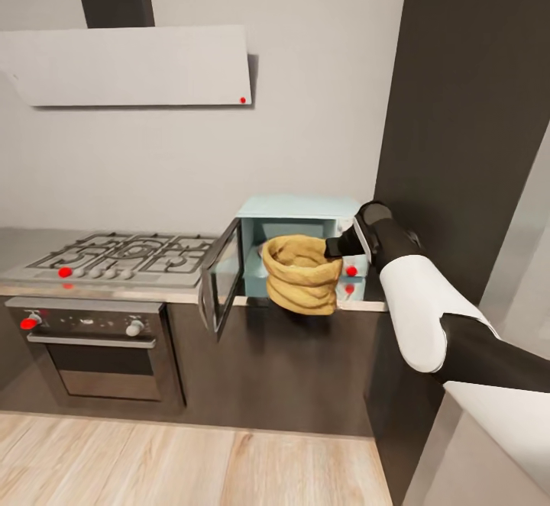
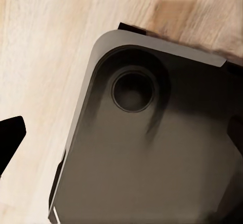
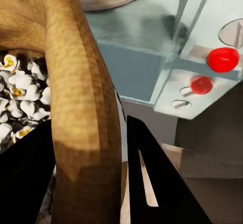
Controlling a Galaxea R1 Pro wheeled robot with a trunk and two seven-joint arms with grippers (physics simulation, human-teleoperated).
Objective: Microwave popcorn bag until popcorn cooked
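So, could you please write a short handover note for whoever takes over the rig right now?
Right tool: shut on the rim of the popcorn bag, one finger inside, one outside.
Left tool: both dark tips in the left wrist view, wide apart; open and empty.
Bag: held in front of the open microwave, over the countertop edge. The microwave door is swung wide.
Popcorn: whitish, puffed pieces inside the bag.
Done: bag gripped at the microwave.
Left: whether heating has happened cannot be told; check before going on.
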